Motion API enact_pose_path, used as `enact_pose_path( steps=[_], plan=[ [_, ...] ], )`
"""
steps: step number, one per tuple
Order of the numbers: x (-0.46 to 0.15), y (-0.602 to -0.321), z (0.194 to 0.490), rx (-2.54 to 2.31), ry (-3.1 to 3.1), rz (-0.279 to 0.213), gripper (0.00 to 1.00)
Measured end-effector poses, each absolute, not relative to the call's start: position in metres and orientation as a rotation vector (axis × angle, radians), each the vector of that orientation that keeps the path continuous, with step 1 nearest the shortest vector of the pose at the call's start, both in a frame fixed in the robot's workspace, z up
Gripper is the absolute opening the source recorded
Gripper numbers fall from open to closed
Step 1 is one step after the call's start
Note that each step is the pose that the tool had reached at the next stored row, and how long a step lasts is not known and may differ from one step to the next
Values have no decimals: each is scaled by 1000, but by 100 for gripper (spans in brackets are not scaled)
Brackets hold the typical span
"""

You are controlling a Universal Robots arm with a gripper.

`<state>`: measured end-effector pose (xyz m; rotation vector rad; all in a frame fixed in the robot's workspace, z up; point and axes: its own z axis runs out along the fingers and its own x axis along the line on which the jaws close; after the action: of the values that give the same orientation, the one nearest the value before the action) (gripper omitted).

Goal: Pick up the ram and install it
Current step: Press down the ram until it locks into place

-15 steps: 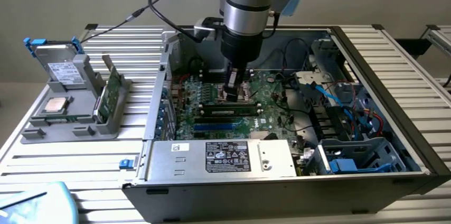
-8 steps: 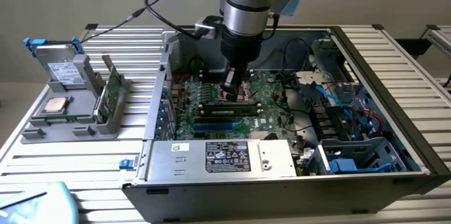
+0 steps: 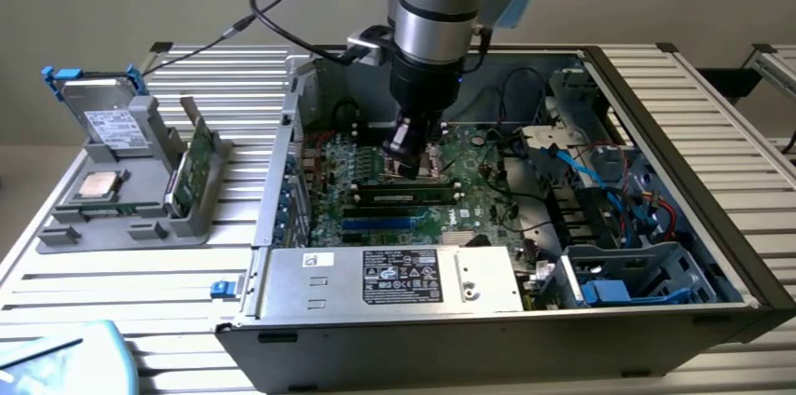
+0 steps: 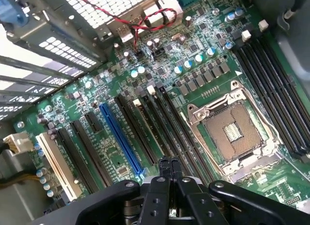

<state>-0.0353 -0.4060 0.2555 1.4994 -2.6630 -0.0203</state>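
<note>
Hovering low inside the open case (image 3: 734, 255), the gripper (image 3: 407, 164) has its fingers (image 4: 168, 168) pressed together with nothing between them. It hangs over the motherboard (image 3: 479, 171), just above the far edge of the memory slots.

A ram (image 3: 401, 196) stick sits in one of those slots, directly on the near side of the fingertips and almost under them. Its long axis runs left to right in the exterior view, parallel to the case's near wall. It looks level in the slot, though I cannot tell whether its end clips have latched. The empty slots (image 3: 391, 218) beside it lie on its far side.

From the wrist, the closed tips stand over long dark slots, with the open processor socket (image 4: 232, 130) beside them.

Outside the case, on the exterior view's left, a grey tray (image 3: 118, 227) holds a silver chip (image 3: 100, 185), an upright green card (image 3: 189, 167) and a drive (image 3: 106, 115) at its far end.
</note>
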Motion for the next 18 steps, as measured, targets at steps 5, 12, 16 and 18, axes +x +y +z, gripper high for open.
enact_pose_path(
  steps=[5,12,16,18],
  plan=[
    [-35,-406,255,1413,-2714,-16,11],
    [-35,-406,255,1292,-2781,-5,11],
    [-35,-406,254,1224,-2816,5,11],
    [-35,-406,254,1191,-2832,11,11]
  ],
)
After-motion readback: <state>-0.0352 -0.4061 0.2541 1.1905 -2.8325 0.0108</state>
